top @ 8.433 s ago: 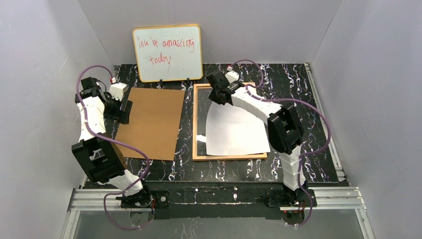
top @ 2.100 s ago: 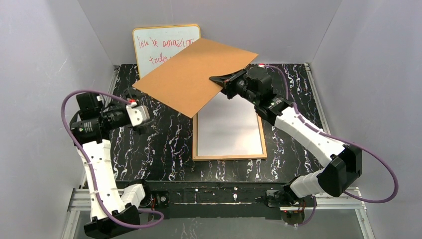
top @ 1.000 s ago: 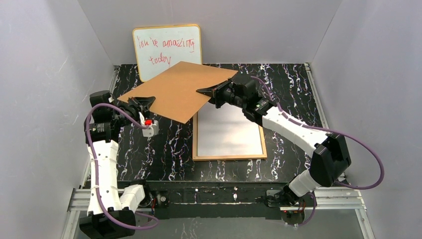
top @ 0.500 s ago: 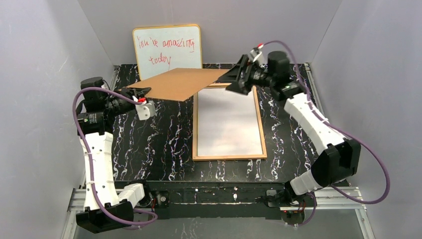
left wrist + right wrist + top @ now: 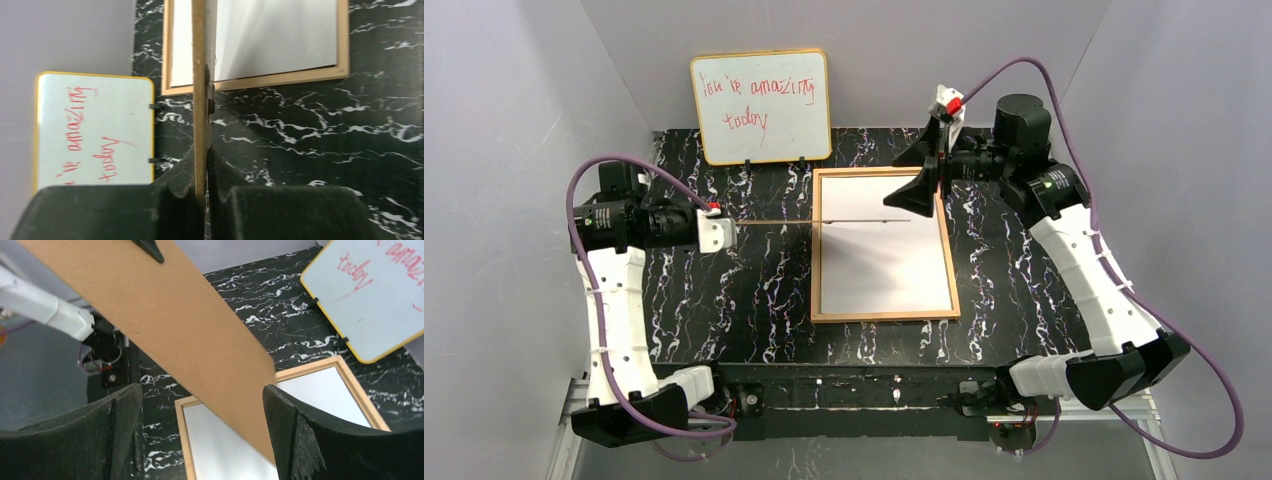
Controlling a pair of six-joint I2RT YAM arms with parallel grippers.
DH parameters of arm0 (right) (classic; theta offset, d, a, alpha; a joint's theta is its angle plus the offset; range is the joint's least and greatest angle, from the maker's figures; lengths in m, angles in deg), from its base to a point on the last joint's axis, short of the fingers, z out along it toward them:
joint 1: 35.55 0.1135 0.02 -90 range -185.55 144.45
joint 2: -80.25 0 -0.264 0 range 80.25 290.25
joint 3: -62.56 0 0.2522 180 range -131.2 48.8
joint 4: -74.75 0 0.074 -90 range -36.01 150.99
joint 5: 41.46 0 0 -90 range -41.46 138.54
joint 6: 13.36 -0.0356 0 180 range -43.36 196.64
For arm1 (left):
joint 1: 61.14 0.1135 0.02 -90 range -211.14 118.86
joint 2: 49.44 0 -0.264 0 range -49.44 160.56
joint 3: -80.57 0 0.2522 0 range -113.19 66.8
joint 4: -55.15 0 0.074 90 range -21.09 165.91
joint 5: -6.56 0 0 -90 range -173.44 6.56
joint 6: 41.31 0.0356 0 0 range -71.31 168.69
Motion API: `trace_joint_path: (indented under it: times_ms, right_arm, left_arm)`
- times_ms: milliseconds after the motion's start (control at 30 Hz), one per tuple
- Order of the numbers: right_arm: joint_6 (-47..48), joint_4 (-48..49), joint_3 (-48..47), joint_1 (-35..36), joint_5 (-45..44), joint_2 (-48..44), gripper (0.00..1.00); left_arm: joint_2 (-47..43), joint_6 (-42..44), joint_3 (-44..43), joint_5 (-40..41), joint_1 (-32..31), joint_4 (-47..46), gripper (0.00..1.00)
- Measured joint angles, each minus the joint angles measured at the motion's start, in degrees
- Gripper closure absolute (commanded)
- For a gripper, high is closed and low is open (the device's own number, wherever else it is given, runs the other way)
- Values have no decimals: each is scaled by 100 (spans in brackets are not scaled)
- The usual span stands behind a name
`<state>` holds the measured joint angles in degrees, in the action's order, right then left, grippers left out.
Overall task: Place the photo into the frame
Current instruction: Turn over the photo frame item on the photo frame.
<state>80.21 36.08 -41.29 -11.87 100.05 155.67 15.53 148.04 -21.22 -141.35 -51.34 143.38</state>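
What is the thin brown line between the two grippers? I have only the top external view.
Observer: It is the frame's fibreboard back, seen edge-on. The right wrist view shows its broad brown face.
Operator: Which arm holds it?
Observer: The left gripper. Its wrist view shows both fingers pinched on the board's edge.
Operator: And the right gripper?
Observer: The right gripper is open. In its own view the fingers stand wide apart, not clamped on the board.
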Motion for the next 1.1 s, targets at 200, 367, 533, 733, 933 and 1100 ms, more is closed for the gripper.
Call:
trace_joint_path:
  times_ms: [200,367,533,733,933,1100]
  right_arm:
    - [960,-114,345,627,162,-7,1]
    - [1403,-168,800,1519,-164,-7,3]
    - [1613,-116,1086,1873,-588,13,14]
    - [1781,328,1163,2037,-1211,79,56]
    - [2218,1064,1554,2061,-1488,81,99]
    - [2516,1582,1805,2061,-1650,68,99]
  left_arm:
    - [133,249,-26,131,-63,643,100]
    - [203,247,-249,153,-98,741,100]
    - [201,254,-254,186,-125,778,100]
    - [203,251,-310,208,-138,817,100]
    - [299,98,-566,306,-140,999,100]
    - [435,-122,-621,313,-122,763,13]
